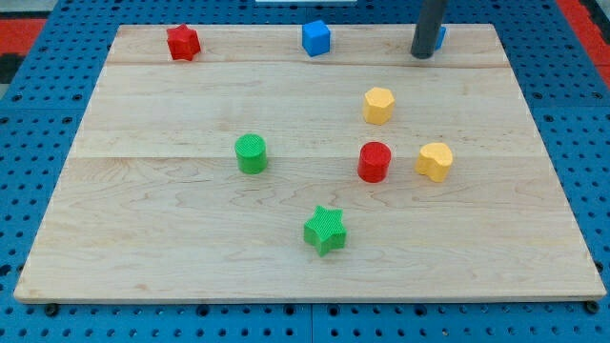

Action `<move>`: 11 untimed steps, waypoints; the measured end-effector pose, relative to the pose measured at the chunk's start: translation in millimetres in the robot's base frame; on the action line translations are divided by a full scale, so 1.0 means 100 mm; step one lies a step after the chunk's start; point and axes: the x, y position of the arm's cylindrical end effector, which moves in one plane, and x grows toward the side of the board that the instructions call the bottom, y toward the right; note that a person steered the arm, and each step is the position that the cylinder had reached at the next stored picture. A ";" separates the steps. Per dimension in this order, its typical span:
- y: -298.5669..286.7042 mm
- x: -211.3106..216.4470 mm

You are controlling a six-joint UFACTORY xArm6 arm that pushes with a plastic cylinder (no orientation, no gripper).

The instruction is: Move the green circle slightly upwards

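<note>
Camera view showed my tip (422, 55), a bare rod with no jaws, far up-right of the green circle (252, 153), so the approach step remained: it needed to get just below that circle, then push up

Wood board (172, 105) carries 7 visible blocks, 8th blue partly hidden.

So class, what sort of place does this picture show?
Most likely a robotics lab bench. A wooden board lies on a blue perforated base, small blocks such as the green circle are scattered on it, and my tip rests near the view's top.
</note>
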 end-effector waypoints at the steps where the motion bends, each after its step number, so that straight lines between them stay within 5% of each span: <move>1: -0.01 -0.10; 4: 0.23 0.37; 6: 0.22 1.60; 10: -2.50 2.29; 11: -2.76 1.88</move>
